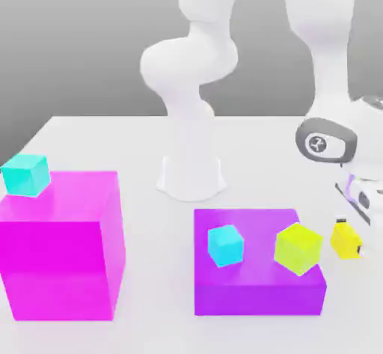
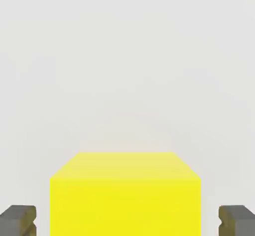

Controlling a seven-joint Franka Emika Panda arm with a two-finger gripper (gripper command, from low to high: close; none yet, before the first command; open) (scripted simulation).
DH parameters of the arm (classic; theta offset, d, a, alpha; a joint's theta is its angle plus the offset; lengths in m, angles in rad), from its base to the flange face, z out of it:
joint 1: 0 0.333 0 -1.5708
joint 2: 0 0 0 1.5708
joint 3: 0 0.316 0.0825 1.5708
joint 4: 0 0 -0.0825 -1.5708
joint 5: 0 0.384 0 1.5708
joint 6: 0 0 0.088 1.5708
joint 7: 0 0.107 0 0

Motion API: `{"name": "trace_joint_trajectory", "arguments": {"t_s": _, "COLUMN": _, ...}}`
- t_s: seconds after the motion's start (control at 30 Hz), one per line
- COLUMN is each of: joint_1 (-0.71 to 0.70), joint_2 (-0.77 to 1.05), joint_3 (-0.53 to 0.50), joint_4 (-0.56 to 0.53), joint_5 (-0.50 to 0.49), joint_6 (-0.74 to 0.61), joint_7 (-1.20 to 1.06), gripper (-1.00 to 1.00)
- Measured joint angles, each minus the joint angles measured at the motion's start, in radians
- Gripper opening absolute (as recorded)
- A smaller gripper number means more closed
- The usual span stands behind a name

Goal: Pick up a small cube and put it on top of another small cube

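Here your fingers stand spread, one on each side of the yellow cube, not yet touching it; it sits on the desk just beside the purple block. It looks rigid, light and smooth-faced, so pinch its opposite flat sides mid-height

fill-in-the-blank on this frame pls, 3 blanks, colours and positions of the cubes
1. The cube between the gripper fingertips is ____.
2. The lime cube sits on the purple block beside a ____ cube.
3. Another cyan cube rests on the ____ block.

Missing words: yellow; cyan; magenta
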Motion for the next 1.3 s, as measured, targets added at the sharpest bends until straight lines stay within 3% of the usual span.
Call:
{"name": "trace_joint_trajectory", "arguments": {"t_s": 0.13, "joint_1": 0.001, "joint_2": 0.003, "joint_3": -0.002, "joint_4": 0.001, "joint_5": -0.004, "joint_6": 0.002, "joint_7": 0.003, "gripper": -1.00}}
{"name": "trace_joint_trajectory", "arguments": {"t_s": 0.37, "joint_1": -0.086, "joint_2": -0.222, "joint_3": 0.065, "joint_4": -0.027, "joint_5": 0.144, "joint_6": -0.188, "joint_7": -0.147, "gripper": -1.00}}
{"name": "trace_joint_trajectory", "arguments": {"t_s": 0.57, "joint_1": -0.359, "joint_2": -0.400, "joint_3": -0.075, "joint_4": 0.051, "joint_5": 0.158, "joint_6": -0.417, "joint_7": -0.423, "gripper": -1.00}}
{"name": "trace_joint_trajectory", "arguments": {"t_s": 1.03, "joint_1": -0.737, "joint_2": -0.710, "joint_3": -0.485, "joint_4": 0.176, "joint_5": 0.040, "joint_6": -0.842, "joint_7": -0.887, "gripper": -1.00}}
{"name": "trace_joint_trajectory", "arguments": {"t_s": 1.17, "joint_1": -0.836, "joint_2": -0.693, "joint_3": -0.630, "joint_4": 0.171, "joint_5": 0.008, "joint_6": -0.823, "joint_7": -1.017, "gripper": -1.00}}
{"name": "trace_joint_trajectory", "arguments": {"t_s": 1.2, "joint_1": -0.844, "joint_2": -0.678, "joint_3": -0.650, "joint_4": 0.156, "joint_5": 0.006, "joint_6": -0.794, "joint_7": -1.032, "gripper": 1.00}}
{"name": "trace_joint_trajectory", "arguments": {"t_s": 1.3, "joint_1": -0.844, "joint_2": -0.678, "joint_3": -0.650, "joint_4": 0.156, "joint_5": 0.006, "joint_6": -0.794, "joint_7": -1.032, "gripper": 1.00}}
